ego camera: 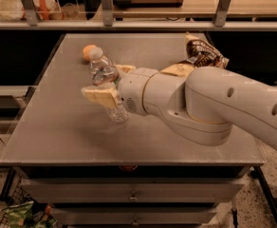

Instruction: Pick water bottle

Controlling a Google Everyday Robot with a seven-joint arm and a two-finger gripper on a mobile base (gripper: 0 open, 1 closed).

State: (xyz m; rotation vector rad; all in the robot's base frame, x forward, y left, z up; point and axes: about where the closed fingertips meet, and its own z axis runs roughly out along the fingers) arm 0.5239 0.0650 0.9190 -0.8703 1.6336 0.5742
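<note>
The water bottle [103,71] is a small clear ribbed bottle with a white cap, over the left middle of the grey table [53,132]. It leans with its cap toward the upper left. My gripper [111,83] is closing on it: one cream finger [99,97] lies across its front and the other finger [125,69] shows behind it. The bottle's lower end sticks out below the front finger. My thick white arm comes in from the right.
An orange [87,52] lies just behind the bottle's cap. A brown snack bag [206,54] and a pale yellow bag [178,70] lie at the table's back right, partly behind my arm. A railed shelf [143,24] runs along the back; drawers sit below the table front.
</note>
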